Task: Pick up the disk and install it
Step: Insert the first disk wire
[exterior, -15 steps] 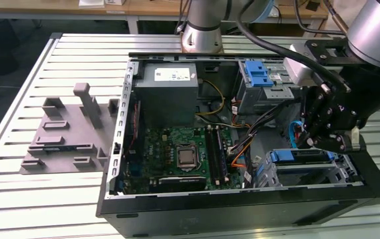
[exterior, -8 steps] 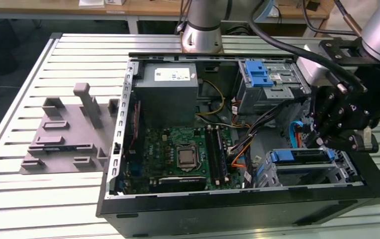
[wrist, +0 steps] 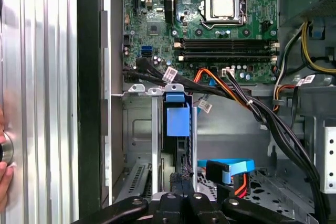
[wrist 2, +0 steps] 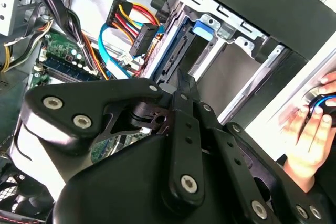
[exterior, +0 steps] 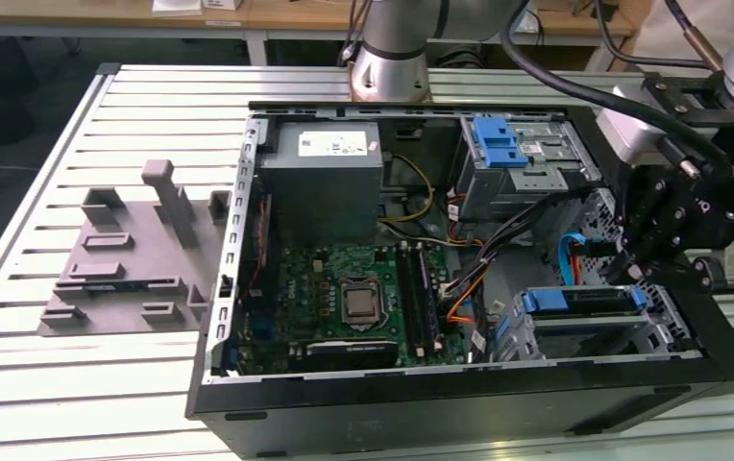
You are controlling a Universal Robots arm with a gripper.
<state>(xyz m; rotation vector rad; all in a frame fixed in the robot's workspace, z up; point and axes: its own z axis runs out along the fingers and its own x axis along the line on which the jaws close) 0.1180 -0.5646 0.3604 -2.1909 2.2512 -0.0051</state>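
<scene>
Disk (exterior: 580, 301), a flat silver hard drive in a blue plastic carrier, sat on edge in the grey metal drive cage (exterior: 623, 336) at the lower right of the exterior view, inside the open black computer case (exterior: 470, 413). Black robot gripper (exterior: 649, 277) hovered just above the cage, fingers (wrist 2: 185, 83) pressed together on nothing. In the first wrist view the carrier's blue tab (wrist: 177, 116) stood in the cage slot. Person's hand (wrist 2: 310, 129) rested on the slatted metal table (exterior: 34, 384) beside the case.
</scene>
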